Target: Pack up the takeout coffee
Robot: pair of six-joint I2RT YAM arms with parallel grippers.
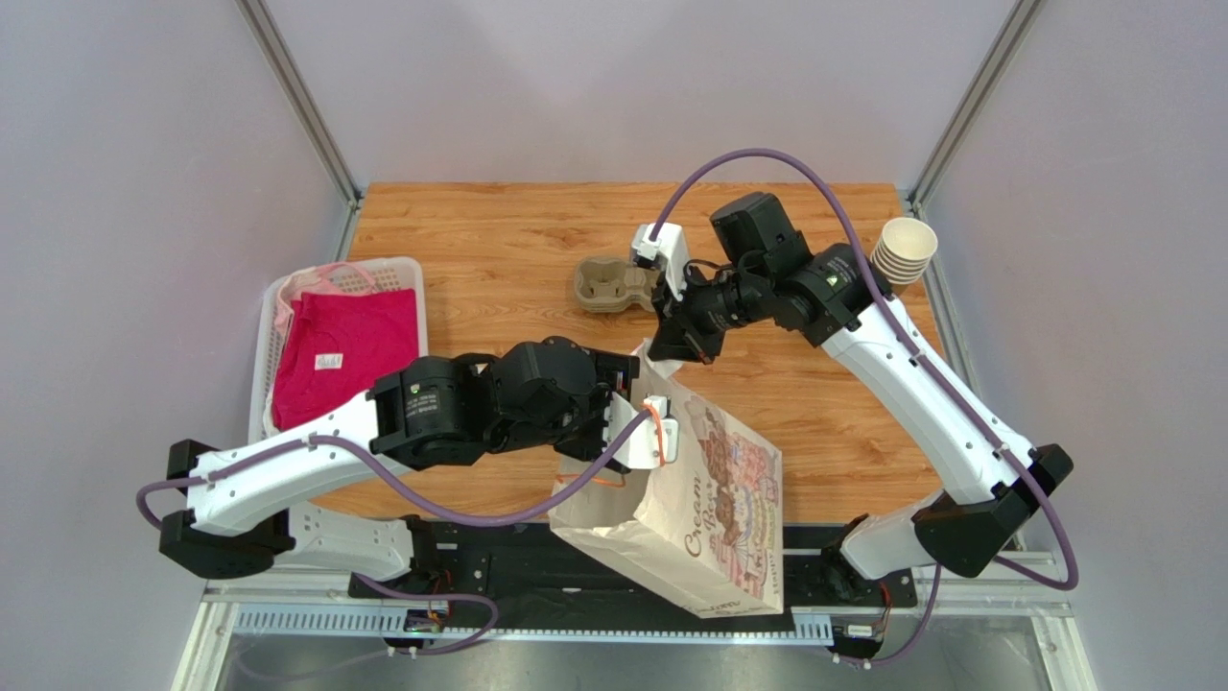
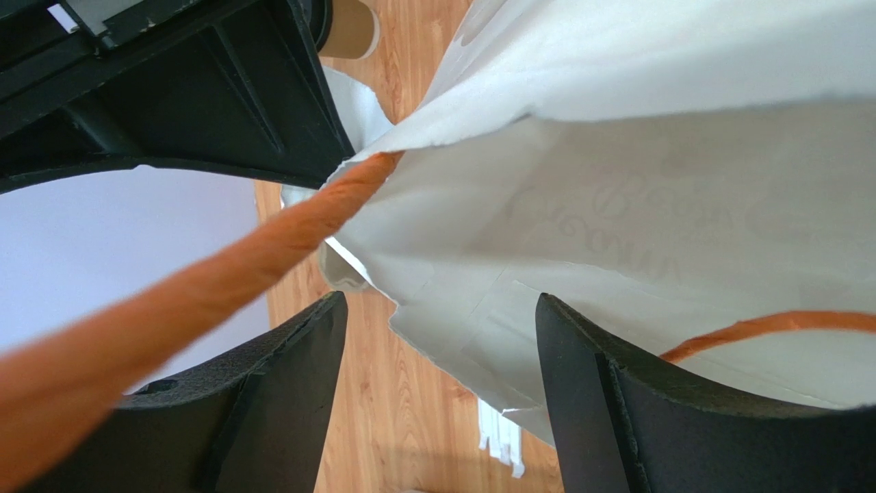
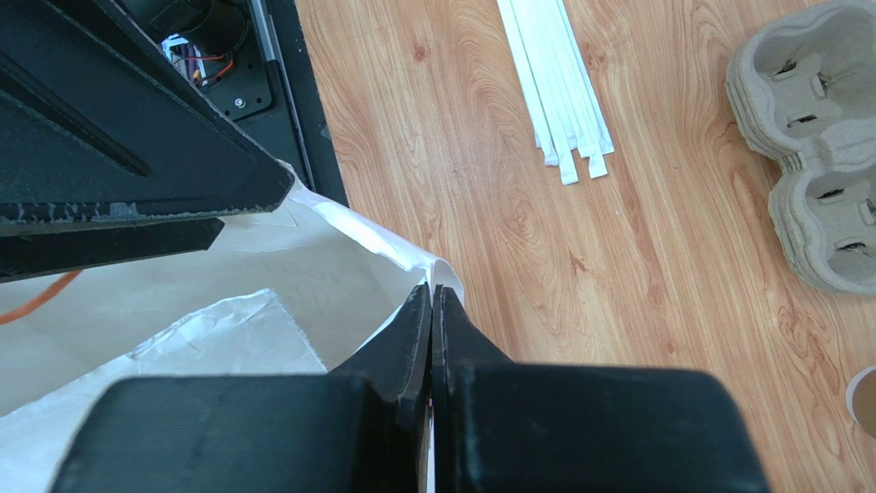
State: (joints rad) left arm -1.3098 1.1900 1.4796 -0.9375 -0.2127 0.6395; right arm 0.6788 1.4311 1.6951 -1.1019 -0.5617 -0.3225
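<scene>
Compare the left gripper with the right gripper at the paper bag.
The left gripper has its jaws wide apart; the right gripper has them pressed together. The left holds nothing, with the wall of the paper bag and its orange handle loose by its fingers; the right pinches the bag's rim. Both have black fingers and sit at the bag's mouth.

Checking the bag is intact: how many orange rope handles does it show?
2. One handle stretches diagonally across the left wrist view from the paper bag's rim; the other lies against its white paper, lower right.
</scene>
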